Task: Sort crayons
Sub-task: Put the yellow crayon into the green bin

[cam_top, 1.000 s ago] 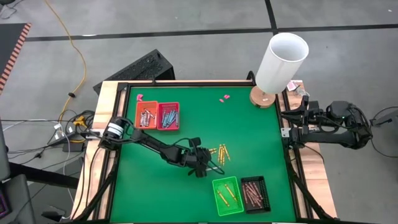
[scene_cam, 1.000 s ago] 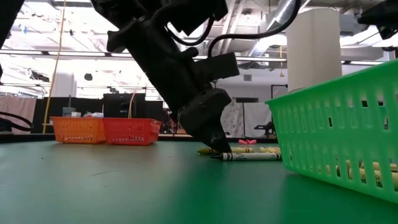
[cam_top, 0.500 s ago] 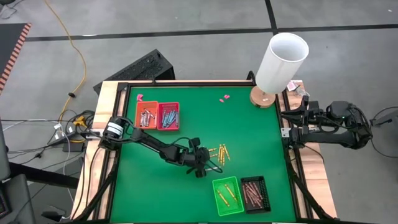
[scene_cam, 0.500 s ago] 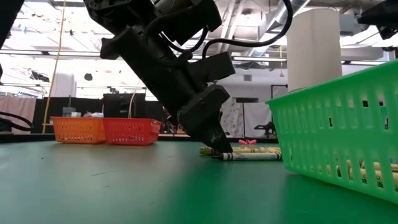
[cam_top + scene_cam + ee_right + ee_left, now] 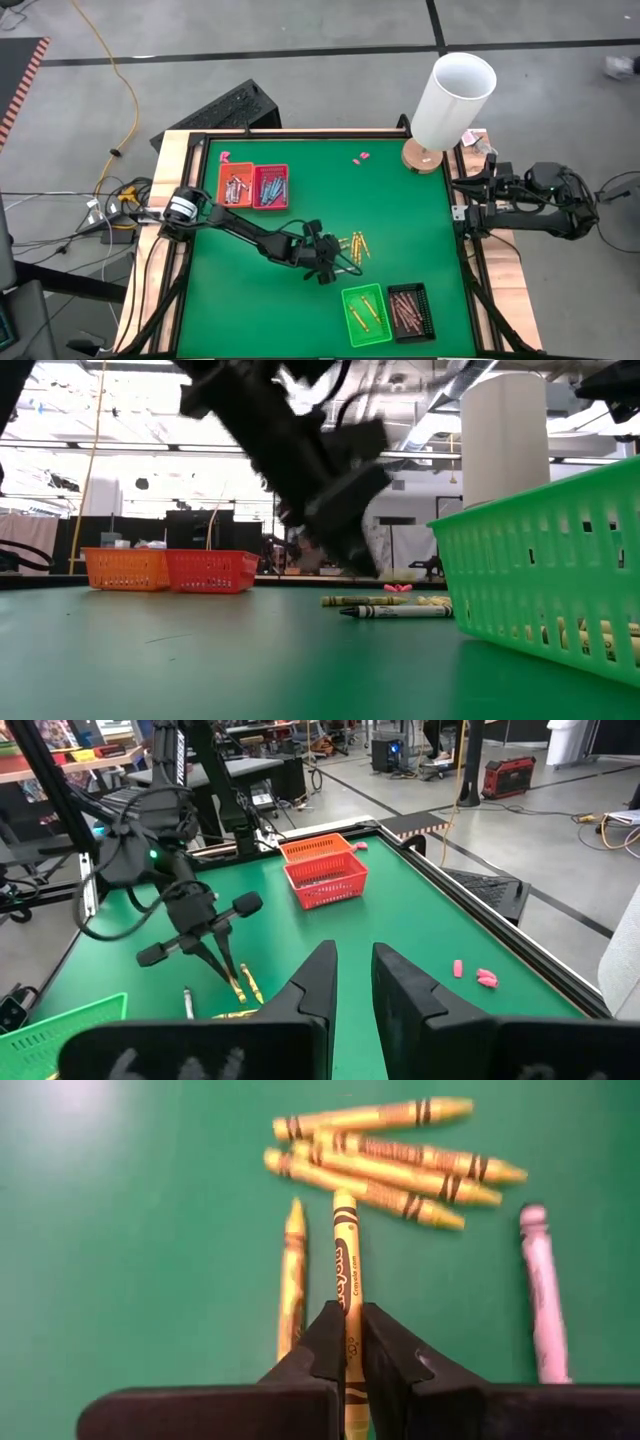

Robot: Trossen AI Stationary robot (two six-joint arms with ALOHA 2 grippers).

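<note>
— Any writing you can read?

— On the yellow crayon (image 5: 345, 1270) in the left claw (image 5: 347, 1342) there is dark lettering along the wrapper; it looks like "Crayola", but it is small. Nothing else is legible.

— And that claw?

— Pressed together on that yellow crayon, pinching it near its lower half. In the low view it hangs above the bench (image 5: 250, 300), lifted clear of the crayons lying there. The right claw (image 5: 352, 982) waits off the right edge of the bench, fingers a little apart, holding nothing.

— Counts?

— In the left wrist view: four yellow crayons (image 5: 385, 1168) bunched together on the green surface, one more yellow one (image 5: 292, 1275) lying beside the held one, and a pink crayon (image 5: 541, 1290) apart to the side. Four baskets: an orange basket (image 5: 234, 184) and a red basket (image 5: 271, 186) touching side by side near the left rear, a green basket (image 5: 366, 314) and a black basket (image 5: 411, 310) side by side at the front. Each holds crayons, only a few in the green one, in the others too many and too small to count. One white tube (image 5: 452, 100) stands upright on a round wooden base at the right rear, and a few pink scraps (image 5: 361, 157) lie near it.
</note>
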